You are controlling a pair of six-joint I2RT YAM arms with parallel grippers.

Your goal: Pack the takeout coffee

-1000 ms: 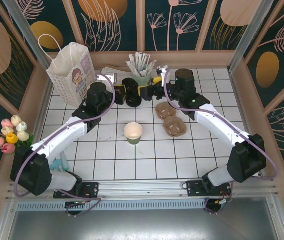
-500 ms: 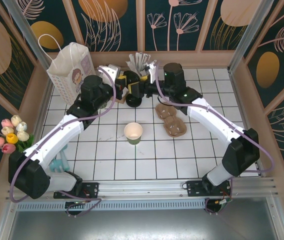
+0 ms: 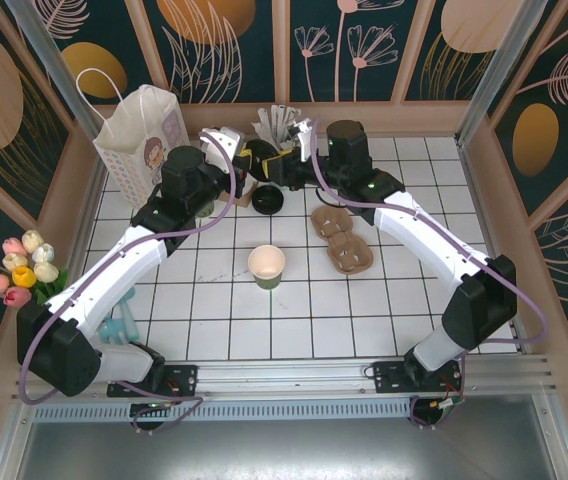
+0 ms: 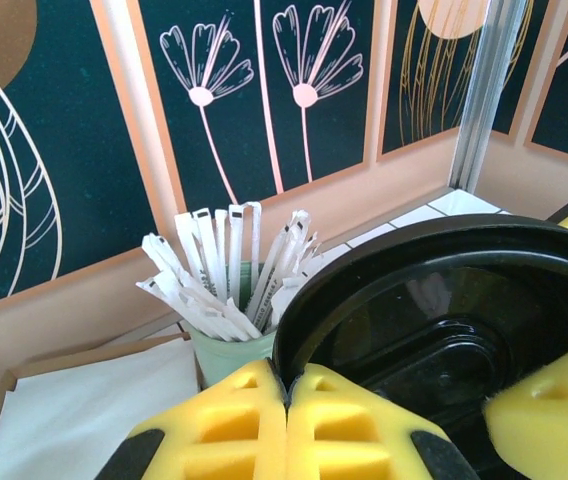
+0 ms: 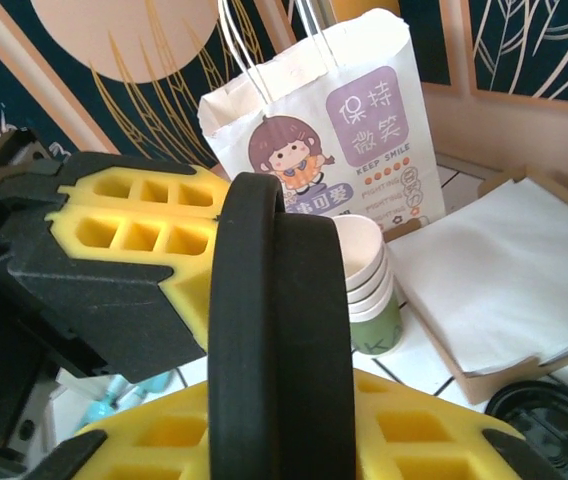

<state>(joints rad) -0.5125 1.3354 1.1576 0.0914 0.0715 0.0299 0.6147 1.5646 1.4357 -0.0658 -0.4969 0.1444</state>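
The white-tiled counter (image 3: 414, 300) carries everything; at its back left stands a white paper bag (image 5: 339, 110) printed with a cartoon girl, the characters 保持微笑 on a purple panel and "KEEP SMILE" under them, with smaller lines below too fine to read; near it lies a flat stack of white paper (image 5: 509, 280); a brown pulp tray (image 3: 341, 238) rests right of centre; a stack of cups (image 5: 364, 275) stands in front of the bag, the dark mark on its green side unreadable; a mint holder (image 4: 226, 352) of white sticks sits by the back wall.

The cup (image 3: 266, 266) stands upright and open at the counter's middle, well apart from both arms' fingers, which meet at the back near the holder; the lid (image 5: 279, 330) is held there off the counter, on edge; the left fingers (image 4: 234, 425) are pressed together with the lid's rim caught at their tips; the right fingers (image 5: 434, 440) lie against its two faces, one on each side, gripping it; a second black lid (image 3: 268, 200) lies on the tiles just in front of them.
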